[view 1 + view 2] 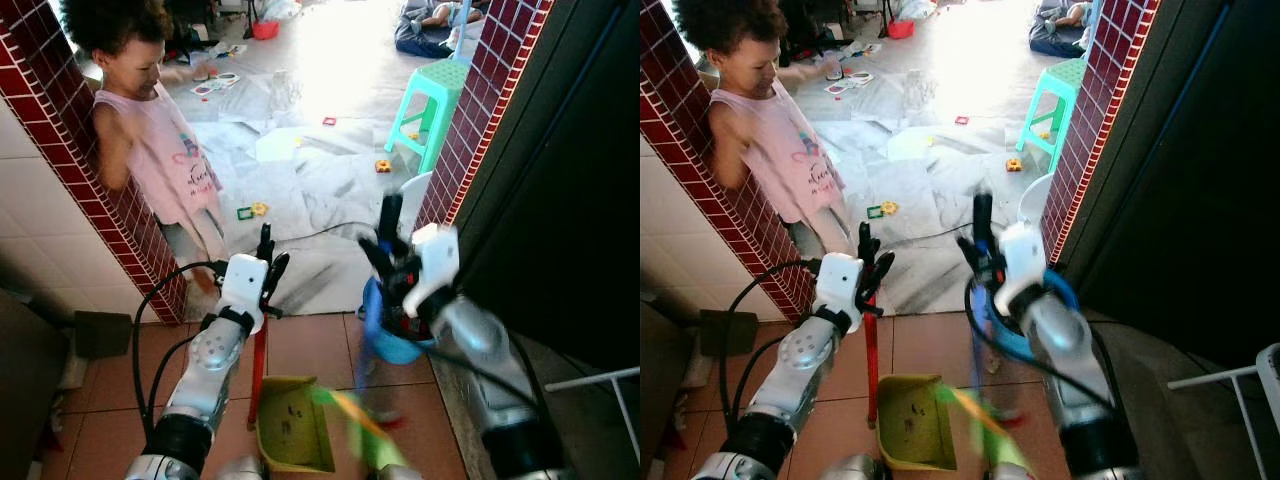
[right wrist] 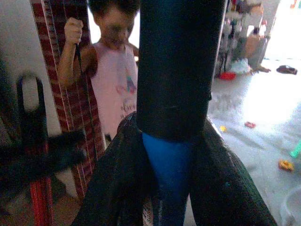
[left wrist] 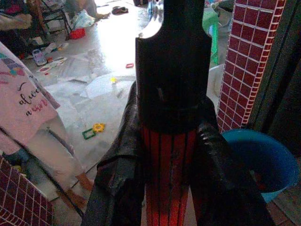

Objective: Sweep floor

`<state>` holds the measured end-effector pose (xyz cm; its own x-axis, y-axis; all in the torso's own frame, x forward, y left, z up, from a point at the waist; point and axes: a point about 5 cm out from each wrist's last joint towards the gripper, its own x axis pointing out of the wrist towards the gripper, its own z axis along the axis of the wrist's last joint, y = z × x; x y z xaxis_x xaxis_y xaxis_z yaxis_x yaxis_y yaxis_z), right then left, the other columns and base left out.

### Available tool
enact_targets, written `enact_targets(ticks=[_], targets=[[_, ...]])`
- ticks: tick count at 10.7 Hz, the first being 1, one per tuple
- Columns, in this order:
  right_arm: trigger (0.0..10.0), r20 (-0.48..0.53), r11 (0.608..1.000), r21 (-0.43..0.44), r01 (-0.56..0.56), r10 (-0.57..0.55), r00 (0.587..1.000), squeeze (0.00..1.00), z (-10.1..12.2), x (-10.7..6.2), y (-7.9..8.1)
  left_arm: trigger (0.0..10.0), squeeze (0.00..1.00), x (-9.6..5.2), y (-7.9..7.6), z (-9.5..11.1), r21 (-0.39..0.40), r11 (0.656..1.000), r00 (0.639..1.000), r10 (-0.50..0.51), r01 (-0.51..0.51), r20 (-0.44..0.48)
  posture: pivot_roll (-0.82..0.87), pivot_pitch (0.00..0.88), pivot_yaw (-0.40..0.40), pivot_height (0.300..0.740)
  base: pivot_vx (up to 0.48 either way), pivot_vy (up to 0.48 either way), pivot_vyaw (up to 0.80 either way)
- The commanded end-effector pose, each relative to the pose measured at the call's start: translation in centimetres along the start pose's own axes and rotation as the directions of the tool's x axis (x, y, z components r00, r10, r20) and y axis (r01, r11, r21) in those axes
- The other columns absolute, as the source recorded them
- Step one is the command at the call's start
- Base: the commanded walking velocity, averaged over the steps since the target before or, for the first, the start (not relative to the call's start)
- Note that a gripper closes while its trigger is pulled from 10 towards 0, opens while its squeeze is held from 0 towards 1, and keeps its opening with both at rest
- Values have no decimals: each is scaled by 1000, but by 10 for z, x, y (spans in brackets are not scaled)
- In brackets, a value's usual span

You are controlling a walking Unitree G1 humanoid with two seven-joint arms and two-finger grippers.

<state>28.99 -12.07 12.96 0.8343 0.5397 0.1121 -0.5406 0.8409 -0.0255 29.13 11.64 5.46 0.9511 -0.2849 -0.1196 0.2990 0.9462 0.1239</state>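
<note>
the sweeping looks to be under way. the left gripper has its jaws closed on the red dustpan handle, which runs down to the yellow-green dustpan sitting on the tiled floor near the robot. the right gripper has its jaws closed on the blue broom handle, just right of the dustpan handle. the broom head is a green and orange smear at the dustpan's right edge, probably in mid stroke.

the next move likely calls for drawing the broom leftward into the dustpan mouth while the left arm holds the pan flat and steady against the tiles. a child stands close by on the far left, leaning on the red brick pillar, so any swing of the handles should stay short.

hard to tell: whether any dirt lies in the pan, since the bristles are blurred and the pan's inside shows only faint marks. a blue bucket sits behind the right arm, mostly hidden in the head views. the wrist views are largely blocked by the handles. beyond the doorway, toys and a green stool lie on the far floor, partly washed out by glare.
</note>
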Motion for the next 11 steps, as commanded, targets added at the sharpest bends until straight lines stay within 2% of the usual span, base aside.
enact_targets(ticks=[1,2,3,5,6,9,10,11], targets=[[10000,119,997,-83,-5,14,993,0,36,8,-6,10000,0,3,2,1,41,999,1000,8,-8,-3,-80,0,26,740,0,0,0],[10000,144,989,-145,-18,39,989,0,47,10,-8,10000,0,4,1,2,39,999,1000,7,-7,-3,-84,0,26,740,0,0,0],[10000,171,953,-299,-50,105,980,0,66,12,-11,10000,0,4,-2,0,40,999,1000,-3,4,-9,-89,0,27,740,0,0,0],[10000,205,952,-305,-22,88,975,0,73,15,-13,10000,0,4,0,-3,43,999,999,5,-4,-34,-86,0,24,740,0,0,0],[10000,203,953,-303,-10,75,976,0,67,13,-13,10000,0,4,4,-6,51,998,998,38,-35,-46,-81,0,22,740,0,0,0],[10000,101,965,-261,-25,53,993,0,23,-1,-6,10000,0,5,9,-5,78,993,994,96,-93,-43,-67,0,24,740,0,0,0],[10000,70,968,-247,-34,53,996,0,13,-5,-3,10000,0,6,8,-5,67,995,995,83,-80,-46,-67,0,26,740,0,0,0],[10000,26,980,-196,-39,45,999,0,-2,-10,1,10000,0,6,6,-5,56,997,997,62,-59,-51,-63,0,31,740,0,0,0]])
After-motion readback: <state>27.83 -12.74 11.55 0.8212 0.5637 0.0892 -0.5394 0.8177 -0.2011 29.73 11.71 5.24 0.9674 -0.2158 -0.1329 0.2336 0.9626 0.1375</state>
